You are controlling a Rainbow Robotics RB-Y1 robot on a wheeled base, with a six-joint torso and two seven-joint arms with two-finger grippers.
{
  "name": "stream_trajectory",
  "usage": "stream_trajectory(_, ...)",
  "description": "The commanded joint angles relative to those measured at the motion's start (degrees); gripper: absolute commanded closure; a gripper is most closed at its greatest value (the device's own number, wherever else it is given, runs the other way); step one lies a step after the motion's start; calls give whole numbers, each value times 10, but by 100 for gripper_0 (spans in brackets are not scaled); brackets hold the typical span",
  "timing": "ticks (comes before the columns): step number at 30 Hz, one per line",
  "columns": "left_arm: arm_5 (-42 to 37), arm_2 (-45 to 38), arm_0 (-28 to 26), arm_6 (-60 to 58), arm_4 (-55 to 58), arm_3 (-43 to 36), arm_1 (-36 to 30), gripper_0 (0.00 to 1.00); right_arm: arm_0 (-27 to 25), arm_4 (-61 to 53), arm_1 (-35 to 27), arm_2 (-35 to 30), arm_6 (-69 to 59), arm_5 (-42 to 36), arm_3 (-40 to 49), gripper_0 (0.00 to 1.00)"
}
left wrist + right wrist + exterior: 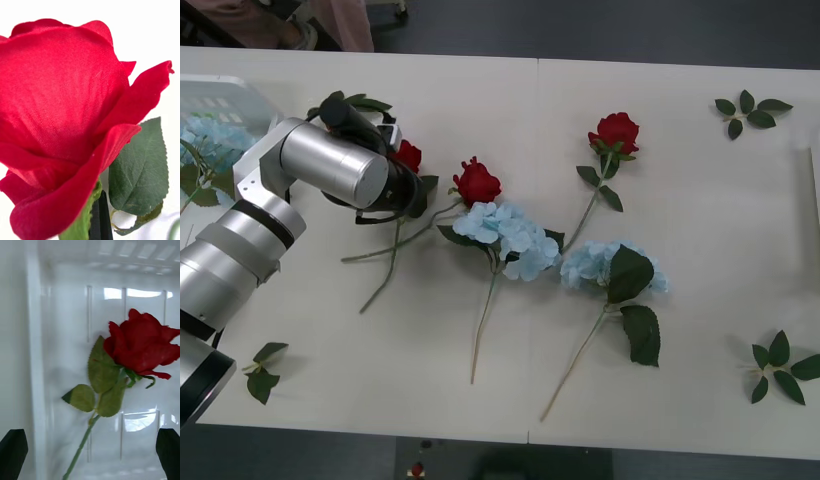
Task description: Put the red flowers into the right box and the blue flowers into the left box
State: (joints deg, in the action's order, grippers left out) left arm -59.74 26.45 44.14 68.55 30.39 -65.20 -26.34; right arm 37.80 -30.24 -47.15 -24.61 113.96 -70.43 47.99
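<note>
Right box (67, 315): white slotted walls; one red rose (140, 343) lies inside, stem and leaves trailing from the bloom.
Right gripper (90, 453): above that rose, black fingers (13, 453) wide apart, holding nothing.
Left box (225, 100): far-left desk (680, 200) corner; pale blue blooms (205, 135) lie in it.
Left gripper (402, 170): low over the desk, at a red rose (408, 155); its fingers grip the stem just below the bloom.
Loose on desk: red roses (476, 183) and (614, 131); blue flowers (510, 235) and (610, 268) between them.
Around: green leaf sprigs (750, 110) near the edges.
</note>
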Motion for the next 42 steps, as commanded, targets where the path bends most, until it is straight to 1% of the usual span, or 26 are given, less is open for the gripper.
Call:
stream_trajectory(1, -13, -18, 17, -1, 20, -86, -28, 100, 1, -53, -30, 2, 8, -73, 91, 0)
stream_trajectory(4, -42, -44, 17, 1, 30, -142, -37, 100, 0, -97, -30, 4, 7, -125, 127, 0)
stream_trajectory(7, -111, -78, 17, 3, 35, -225, -53, 100, 0, -145, -25, 5, 6, -182, 160, 0)
stream_trajectory(8, -124, -85, 17, 4, 41, -239, -57, 100, 0, -153, -24, 5, 7, -191, 166, 0)
stream_trajectory(9, -156, -103, 17, 4, 58, -272, -64, 100, 0, -170, -21, 5, 9, -212, 182, 0)
stream_trajectory(13, -226, -142, 17, 7, 107, -346, -85, 100, 0, -202, -4, -2, 14, -262, 225, 0)
stream_trajectory(15, -249, -155, 17, 10, 130, -378, -97, 100, 1, -212, 7, -7, 15, -289, 243, 0)
stream_trajectory(18, -253, -156, 14, 14, 158, -416, -107, 100, 0, -221, 33, -23, 11, -334, 266, 0)
stream_trajectory(20, -233, -156, 9, 14, 165, -433, -106, 100, 0, -223, 49, -31, 2, -360, 280, 0)
stream_trajectory(22, -197, -156, -4, 10, 174, -446, -95, 100, 0, -222, 66, -35, -22, -380, 296, 0)
stream_trajectory(25, -115, -164, -32, 4, 193, -452, -70, 100, 0, -226, 87, -37, -70, -396, 334, 0)
stream_trajectory(26, -93, -163, -34, 4, 194, -451, -58, 100, 0, -231, 89, -33, -69, -396, 348, 0)
stream_trajectory(28, -79, -162, -29, 3, 191, -451, -40, 100, 0, -247, 89, -24, -64, -396, 366, 0)
stream_trajectory(30, -67, -149, -8, -4, 185, -444, -2, 100, 0, -292, 90, -11, -56, -391, 387, 0)
stream_trajectory(33, -46, -141, 17, -46, 180, -426, 45, 100, 1, -355, 96, -8, -24, -373, 388, 0)
stream_trajectory(36, -37, -141, 32, -71, 150, -411, 95, 100, 0, -399, 106, -11, 11, -371, 388, 0)
stream_trajectory(38, -24, -140, 37, -84, 131, -401, 117, 100, 0, -420, 110, -13, 26, -372, 388, 0)
stream_trajectory(42, 36, -127, 51, -105, 93, -368, 154, 100, 0, -479, 121, -18, 57, -372, 388, 0)
